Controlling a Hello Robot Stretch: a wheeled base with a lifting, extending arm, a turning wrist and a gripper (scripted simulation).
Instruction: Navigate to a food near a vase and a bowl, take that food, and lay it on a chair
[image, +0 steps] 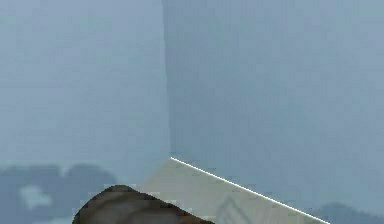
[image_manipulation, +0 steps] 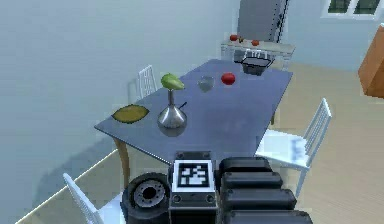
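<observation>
Walls: pale blue-grey walls (image: 270, 80) meeting in a corner, forward view.
Floor: pale wedge of floor (image: 225, 195) with a white edge line below that corner.
Unknown: brown rounded object (image: 130, 208) at the forward view's bottom edge; cannot identify.
Dining table: blue-grey top on wooden legs (image_manipulation: 235, 120), arm side view, running away up the picture.
Chairs: near white chair (image_manipulation: 298, 148) at the table's right long side. Far white chair (image_manipulation: 145, 80) at the left long side. Chair back (image_manipulation: 85, 205) at the bottom left corner.
Arm: dark bar (image_manipulation: 255, 190) along the bottom edge, with a white marker square (image_manipulation: 192, 176) on it.
Gripper: dark round body (image_manipulation: 150, 196) left of the marker, before the table's near end. Fingers not made out; cannot tell whether it holds anything.
Low white table: (image_manipulation: 275, 48) beyond the dining table, with small red things (image_manipulation: 235, 38) on it.
Vase: silver, wide belly, narrow neck (image_manipulation: 172, 115), upright on the near half of the tabletop, a green sprig (image_manipulation: 171, 80) at its top.
Plate: yellowish, dark-rimmed (image_manipulation: 130, 114), left of the vase.
Dark container: (image_manipulation: 256, 65) at the table's far end.
Bowl: grey (image_manipulation: 205, 84), mid-table, beyond the vase.
Food: red round food (image_manipulation: 228, 77) on the tabletop just right of the bowl, between it and the dark container, well apart from the gripper.
</observation>
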